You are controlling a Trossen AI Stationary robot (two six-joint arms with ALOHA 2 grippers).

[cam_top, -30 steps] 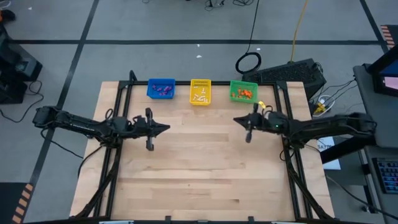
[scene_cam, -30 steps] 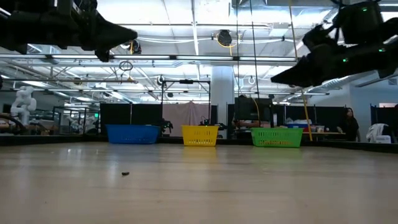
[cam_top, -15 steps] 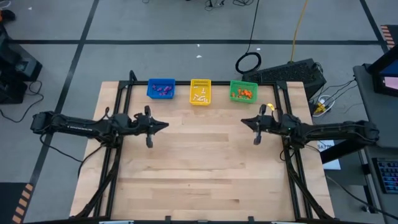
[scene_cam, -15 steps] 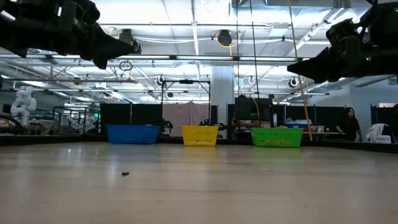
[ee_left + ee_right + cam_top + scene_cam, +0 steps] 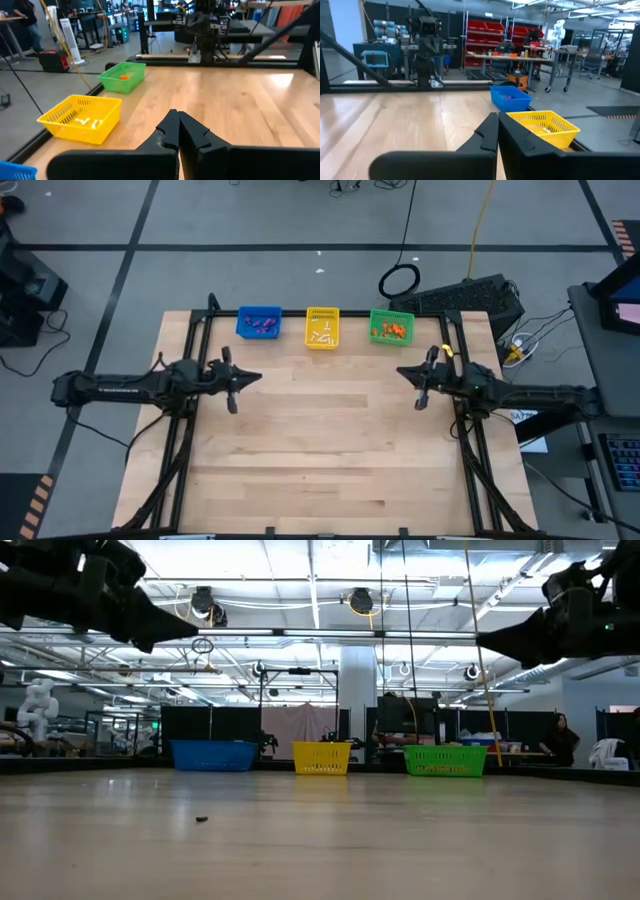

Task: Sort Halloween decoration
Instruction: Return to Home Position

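Observation:
The decorations lie in three baskets along the table's far edge. Purple trinkets are in the blue basket, white ones in the yellow basket, and orange ones in the green basket. My left gripper hovers shut above the table's left part, pointing right. My right gripper hovers shut above the right part, pointing left. The wrist views show both pairs of fingers closed with nothing between them, for the left gripper and the right gripper.
A tiny dark speck lies on the wooden table toward its near left. A black frame rail runs behind the baskets. Beyond the right edge stand a case and cables. A wide stretch of bare wood lies between the two grippers.
Both arms have drawn apart. My left gripper has moved toward the table's left edge and my right gripper toward its right edge, each still shut and above the table. The baskets and their contents have stayed where they were.

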